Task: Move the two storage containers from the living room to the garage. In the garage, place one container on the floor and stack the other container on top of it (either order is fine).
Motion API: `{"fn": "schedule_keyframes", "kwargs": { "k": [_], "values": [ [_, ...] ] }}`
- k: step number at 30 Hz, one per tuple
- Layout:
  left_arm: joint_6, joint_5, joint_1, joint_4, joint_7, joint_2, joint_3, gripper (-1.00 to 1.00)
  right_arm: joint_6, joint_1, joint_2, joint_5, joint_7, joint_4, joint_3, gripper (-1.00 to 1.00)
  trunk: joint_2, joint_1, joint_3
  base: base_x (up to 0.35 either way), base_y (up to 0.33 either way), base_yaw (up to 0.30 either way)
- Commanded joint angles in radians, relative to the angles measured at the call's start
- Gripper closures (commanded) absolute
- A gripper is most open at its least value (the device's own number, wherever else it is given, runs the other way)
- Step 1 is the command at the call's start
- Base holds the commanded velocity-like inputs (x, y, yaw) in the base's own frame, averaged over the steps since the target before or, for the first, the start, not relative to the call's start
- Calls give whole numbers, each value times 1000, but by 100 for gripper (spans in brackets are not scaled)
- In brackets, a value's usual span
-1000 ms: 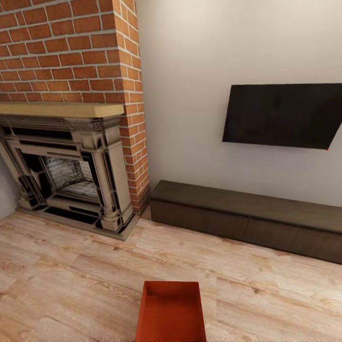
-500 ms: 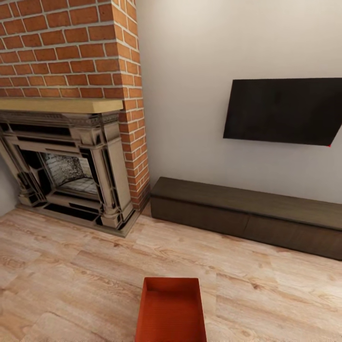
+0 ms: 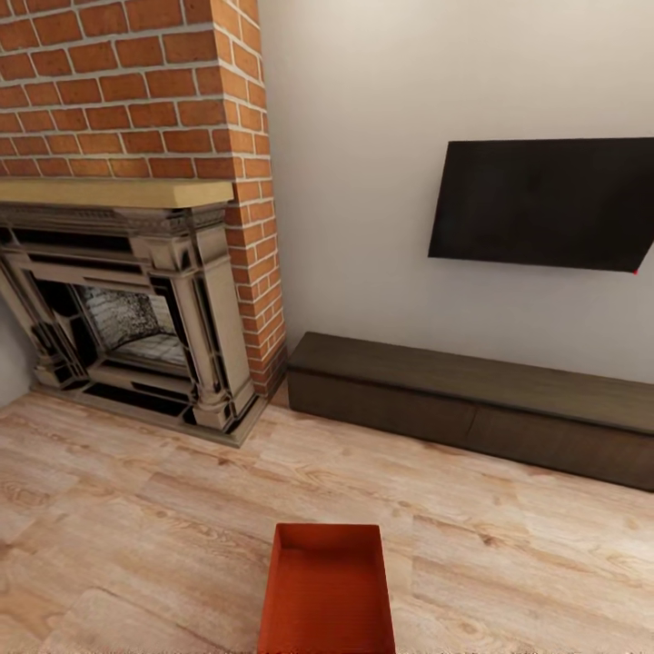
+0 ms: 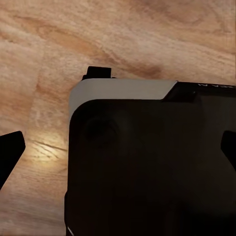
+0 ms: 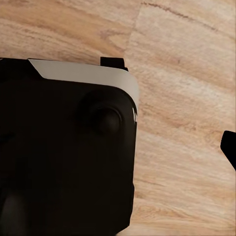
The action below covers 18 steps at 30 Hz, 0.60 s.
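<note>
One orange-red storage container (image 3: pixel 328 590) sits on the light wood-plank floor (image 3: pixel 136 509) of the living room, before the brick fireplace (image 3: pixel 127 300), dark cabinet (image 3: pixel 472 404) and black TV (image 3: pixel 545 204). No legible writing appears; faint lettering on the robot's black base (image 4: pixel 147 162) is too blurred to read. Both my hands stand wide open.

Open wood-plank floor (image 3: pixel 163 509) surrounds the orange-red bin (image 3: pixel 328 590) at 6 o'clock. Brick fireplace (image 3: pixel 127 272) blocks 10 o'clock; low dark cabinet (image 3: pixel 472 404) bars 2 o'clock.

Left hand (image 4: pixel 118 150) downward, fingertips (image 4: pixel 11 152) wide apart; right hand (image 5: pixel 118 147) likewise downward.
</note>
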State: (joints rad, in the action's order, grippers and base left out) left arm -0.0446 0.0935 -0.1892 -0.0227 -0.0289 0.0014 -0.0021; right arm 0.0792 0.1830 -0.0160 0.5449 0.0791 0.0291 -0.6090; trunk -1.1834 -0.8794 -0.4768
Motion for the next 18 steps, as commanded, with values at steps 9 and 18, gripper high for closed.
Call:
{"fn": "schedule_keyframes", "kwargs": {
  "k": [9, 18],
  "values": [
    [-3, 9, -1, 1, -3, 0, -1, -100, 4, 1, 0, 11, 1, 3, -8, -100, -1, 0, -15, 0, 0, 0],
    [-3, 9, -1, 1, -3, 0, -1, -100, 3, 1, -1, 12, 2, 3, -8, -100, -1, 0, -30, 0, 0, 0]
  ]
}}
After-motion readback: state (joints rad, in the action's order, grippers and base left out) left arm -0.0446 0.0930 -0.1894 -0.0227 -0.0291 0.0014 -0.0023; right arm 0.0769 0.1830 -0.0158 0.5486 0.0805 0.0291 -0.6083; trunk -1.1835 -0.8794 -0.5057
